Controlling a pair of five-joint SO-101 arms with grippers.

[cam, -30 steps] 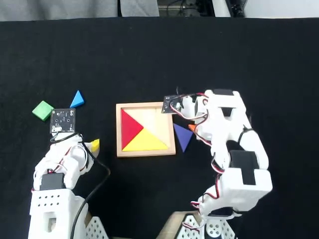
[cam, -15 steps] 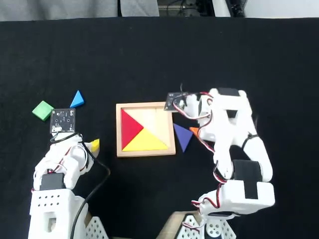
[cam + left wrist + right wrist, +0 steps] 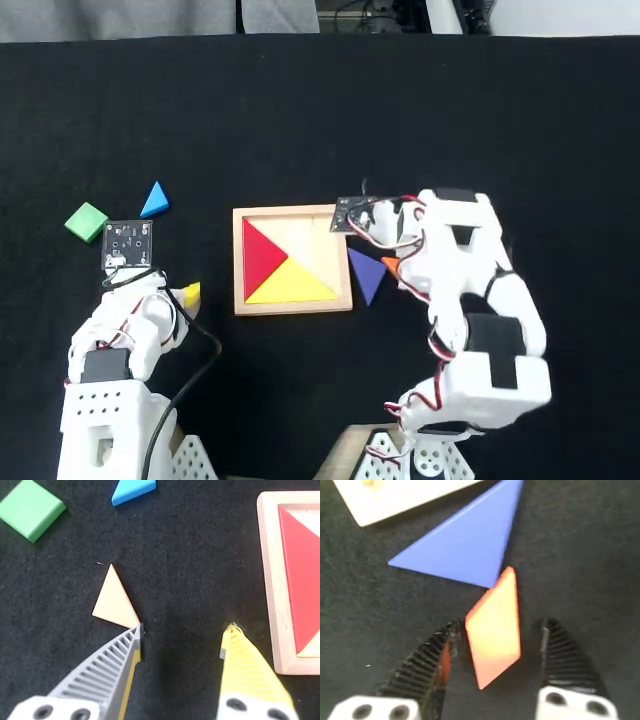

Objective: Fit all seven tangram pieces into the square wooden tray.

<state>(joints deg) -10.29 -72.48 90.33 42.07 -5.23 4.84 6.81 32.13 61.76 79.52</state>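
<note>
Orange parallelogram (image 3: pixel 494 640), tip against blue triangle (image 3: pixel 465 545), lies between jaws of the released right end effector (image 3: pixel 500 625).

Your two arms are white shells with black servo blocks; the left arm (image 3: pixel 130 335) has a perforated base and a black cable, the right arm (image 3: pixel 465 250) carries red, white and black wires. The left gripper (image 3: pixel 185 627) has one grey ribbed finger (image 3: pixel 107 667) and one yellow finger (image 3: pixel 247 665), the right gripper (image 3: pixel 497 630) two black ribbed fingers (image 3: pixel 420 672) on white mounts.
</note>
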